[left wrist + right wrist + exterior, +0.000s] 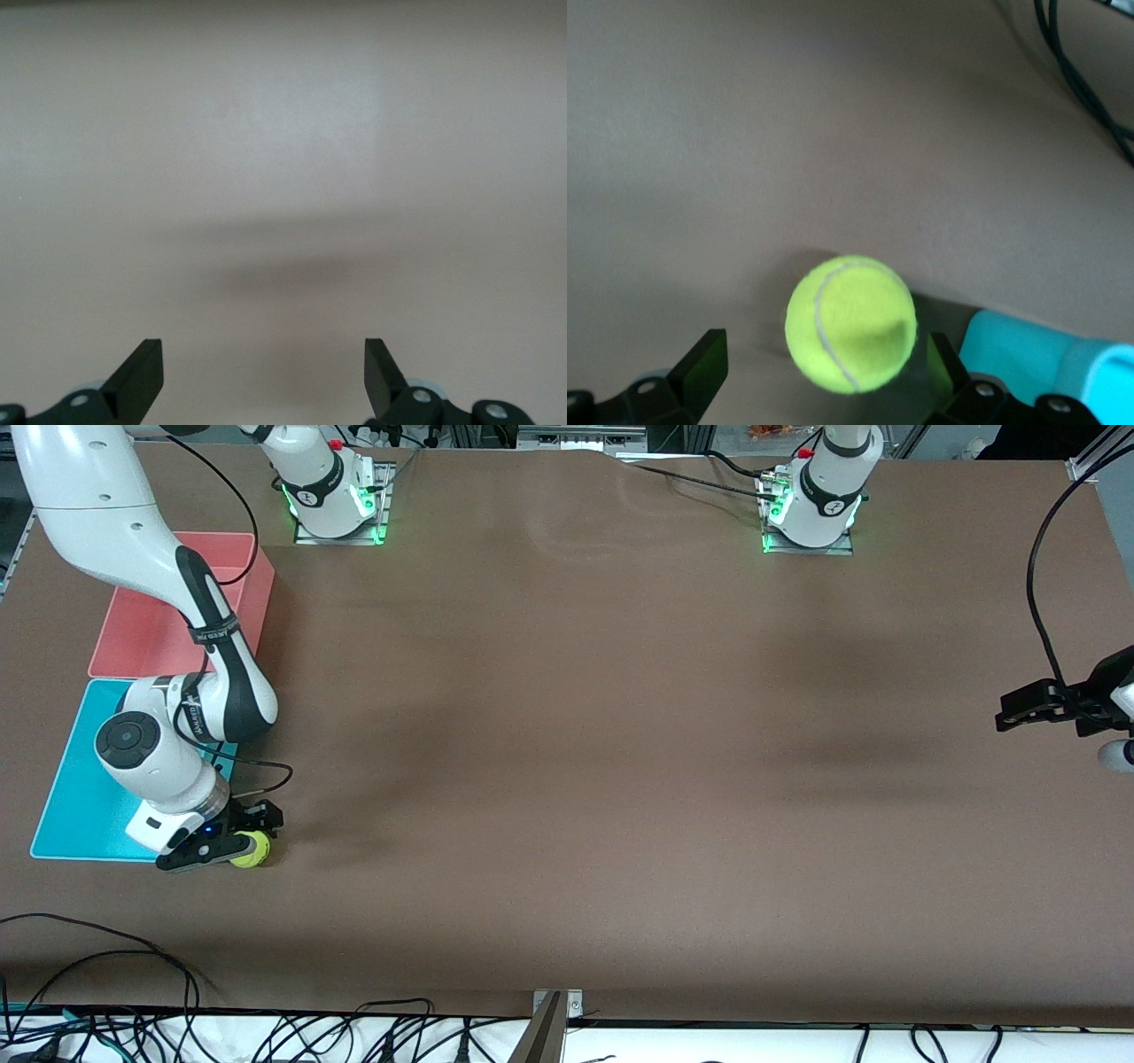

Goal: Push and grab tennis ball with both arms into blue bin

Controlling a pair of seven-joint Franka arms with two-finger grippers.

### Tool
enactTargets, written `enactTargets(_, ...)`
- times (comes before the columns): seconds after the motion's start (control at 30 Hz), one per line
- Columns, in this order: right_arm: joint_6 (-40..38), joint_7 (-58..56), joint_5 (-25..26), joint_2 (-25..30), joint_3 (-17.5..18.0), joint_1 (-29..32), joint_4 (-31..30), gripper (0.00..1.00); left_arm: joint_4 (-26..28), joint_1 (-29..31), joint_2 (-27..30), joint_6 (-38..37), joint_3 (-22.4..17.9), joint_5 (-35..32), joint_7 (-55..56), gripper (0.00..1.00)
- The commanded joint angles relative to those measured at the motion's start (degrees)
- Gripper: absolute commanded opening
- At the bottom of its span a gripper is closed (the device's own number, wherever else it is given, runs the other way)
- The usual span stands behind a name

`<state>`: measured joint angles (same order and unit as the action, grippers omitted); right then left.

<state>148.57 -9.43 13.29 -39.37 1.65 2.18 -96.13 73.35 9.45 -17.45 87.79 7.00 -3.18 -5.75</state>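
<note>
Tennis ball [251, 849] between spread right end effector [232, 838], beside blue bin [75, 815], left end effector [1019, 710] spread, waiting.

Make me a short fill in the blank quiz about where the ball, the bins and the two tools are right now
1. The tennis ball lies between the open fingers of the ____ tool.
2. The ball rests on the table, just outside the ____ bin.
3. The pink bin sits ____ from the front camera than the blue one.
4. The left tool, waiting at its own end of the table, holds ____.

Missing words: right; blue; farther; nothing
</note>
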Motion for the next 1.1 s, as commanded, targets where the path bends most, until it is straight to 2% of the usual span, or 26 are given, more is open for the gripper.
enactTargets(0.0, 3.56, -1.03, -0.45, -2.55, 0.19, 0.8, 1.38, 1.0, -0.49, 0.49, 0.49, -1.04, 0.03, 1.51, -1.64, 1.0)
enactTargets(0.3, 5.85, -2.08, -0.45, -4.05, 0.19, 1.33, 1.38, 0.98, -0.4, 0.14, 0.49, -1.04, 0.21, 1.43, -1.55, 1.0)
enactTargets(0.37, 5.76, -2.17, -0.45, -4.23, 0.19, 1.33, 1.38, 0.82, -0.4, -0.3, 0.49, -1.04, 0.3, 0.99, -1.55, 1.0)
enactTargets(0.47, 5.85, -2.43, -0.37, -4.23, 0.19, 1.33, 1.47, 0.47, -0.22, -0.92, 0.49, -1.13, 0.47, 0.81, -1.72, 1.0)
enactTargets(0.53, 5.76, -2.43, -0.28, -4.05, 0.11, 1.33, 1.47, 0.35, -0.31, -1.71, 0.49, -1.22, 0.56, 0.55, -1.9, 1.0)
enactTargets(0.57, 5.68, -2.43, -0.28, -3.96, 0.11, 1.33, 1.47, 0.33, -0.31, -2.06, 0.66, -1.39, 0.65, 0.55, -1.9, 1.0)
enactTargets(0.8, 2.96, -2.43, -0.54, -3.44, 0.11, 1.25, 2.61, 0.3, -0.22, -2.68, 1.54, -2.1, 0.47, 0.99, -1.46, 1.0)
enactTargets(1.07, -13.38, -2.26, -0.81, -0.89, 0.46, 1.16, 7.35, 0.31, 0.57, -2.68, 2.6, -2.1, 0.3, 1.34, -1.46, 1.0)
